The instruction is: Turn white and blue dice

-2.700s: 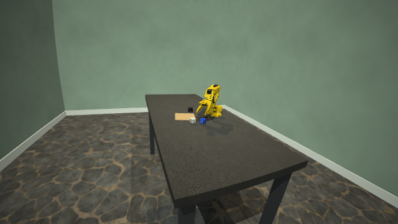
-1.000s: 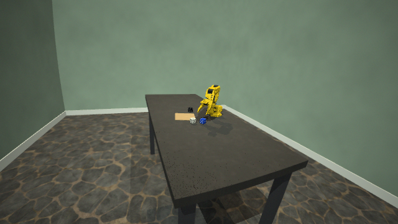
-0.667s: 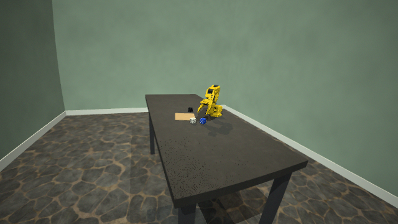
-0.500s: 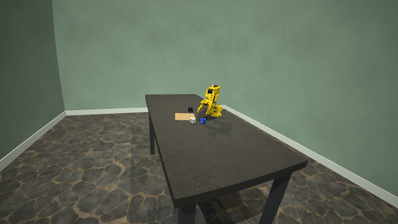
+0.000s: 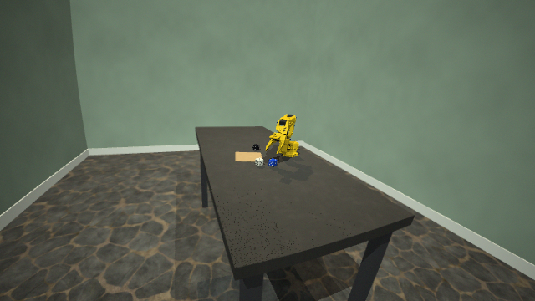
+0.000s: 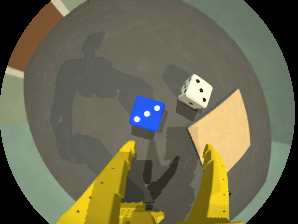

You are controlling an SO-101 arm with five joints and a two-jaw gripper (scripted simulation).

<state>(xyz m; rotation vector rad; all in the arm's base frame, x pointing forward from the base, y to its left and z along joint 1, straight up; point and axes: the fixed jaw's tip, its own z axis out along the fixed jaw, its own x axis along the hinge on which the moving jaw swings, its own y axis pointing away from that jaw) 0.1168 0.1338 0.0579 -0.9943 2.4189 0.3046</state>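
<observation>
The blue die (image 6: 148, 113) lies on the bare table top beside the tan mat (image 6: 220, 125) and shows three pips on its upper face. The white die (image 6: 196, 91) lies at the mat's corner, a little apart from the blue die; I cannot tell whether it rests on the mat. My gripper (image 6: 169, 152) hovers above the table just short of the blue die, partly open, with nothing between its fingers. In the exterior view the blue die (image 5: 272, 162) and the white die (image 5: 259, 161) lie in front of the arm, my gripper (image 5: 268, 147) above them. The black die (image 5: 256, 147) lies behind the mat (image 5: 248, 156).
The yellow arm's base (image 5: 289, 150) stands near the table's right edge, close behind the blue die. The table's left edge runs just beyond the mat.
</observation>
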